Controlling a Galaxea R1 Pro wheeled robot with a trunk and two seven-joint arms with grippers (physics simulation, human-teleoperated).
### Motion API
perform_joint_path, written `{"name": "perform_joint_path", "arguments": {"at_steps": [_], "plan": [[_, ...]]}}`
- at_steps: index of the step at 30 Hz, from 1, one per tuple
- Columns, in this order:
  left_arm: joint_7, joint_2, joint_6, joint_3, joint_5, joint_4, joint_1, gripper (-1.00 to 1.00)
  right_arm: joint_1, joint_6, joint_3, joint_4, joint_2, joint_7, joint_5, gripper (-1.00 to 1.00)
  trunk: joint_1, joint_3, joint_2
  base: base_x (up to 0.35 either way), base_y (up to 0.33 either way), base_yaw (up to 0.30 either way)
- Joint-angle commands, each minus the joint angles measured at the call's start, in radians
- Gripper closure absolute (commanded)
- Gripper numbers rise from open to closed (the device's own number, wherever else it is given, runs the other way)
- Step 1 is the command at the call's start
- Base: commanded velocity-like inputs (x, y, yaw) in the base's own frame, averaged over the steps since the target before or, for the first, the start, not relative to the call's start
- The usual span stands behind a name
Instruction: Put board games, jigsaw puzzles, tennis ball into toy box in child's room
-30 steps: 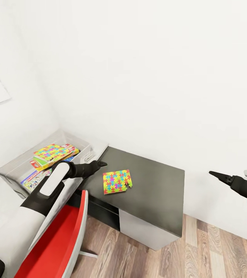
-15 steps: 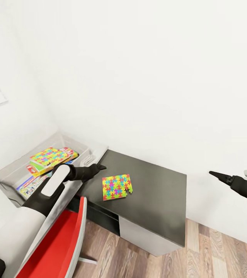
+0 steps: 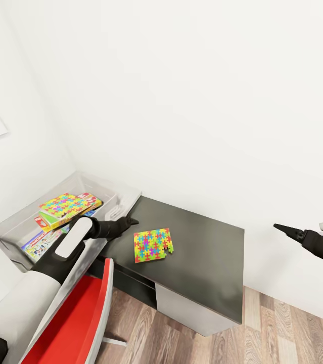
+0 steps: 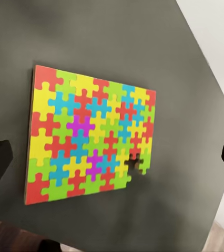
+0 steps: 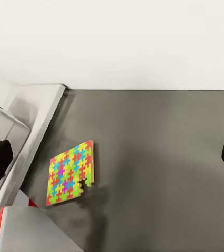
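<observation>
Your toy box (image 3: 9,222) sits on the light worktop by the wall, already holding a jigsaw puzzle (image 3: 65,204) on top of the board games (image 3: 42,243); your left gripper (image 3: 130,221) hovers just beside the loose jigsaw puzzle (image 3: 153,244) on the dark wing of the worktop (image 3: 206,258), jaws spread wide and empty; that thin sheet lies flat, so closing carelessly may skid it or shed pieces; your right gripper (image 3: 277,227) hangs off the worktop's far side, jaws parted, holding nothing.
</observation>
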Motion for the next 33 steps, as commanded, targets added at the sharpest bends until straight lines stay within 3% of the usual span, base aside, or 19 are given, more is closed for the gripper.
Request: {"name": "perform_joint_path", "arguments": {"at_steps": [1, 16, 25, 33], "plan": [[0.009, 0.001, -0.001, -0.003, 0.010, 0.004, -0.001, -1.00, -0.001, 0.004, -0.001, 0.000, 0.000, 0.010, 0.009, -1.00, 0.001, -0.002, -0.002, 0.036, 0.000, 0.000], [0.009, -0.019, -0.003, -0.005, 0.005, 0.066, -0.001, -1.00, 0.000, 0.004, 0.000, 0.000, 0.000, 0.012, 0.008, -1.00, 0.001, -0.002, -0.002, 0.084, 0.000, 0.000], [0.007, -0.048, -0.011, -0.005, 0.003, 0.164, -0.015, -1.00, -0.001, 0.004, 0.000, 0.000, 0.000, 0.012, 0.008, -1.00, 0.001, -0.002, -0.002, 0.007, 0.000, 0.000], [0.006, -0.054, -0.015, -0.005, 0.003, 0.213, -0.029, -1.00, -0.001, 0.004, 0.000, 0.000, -0.002, 0.012, 0.008, -1.00, 0.001, -0.002, -0.002, 0.000, 0.000, 0.000]]}}
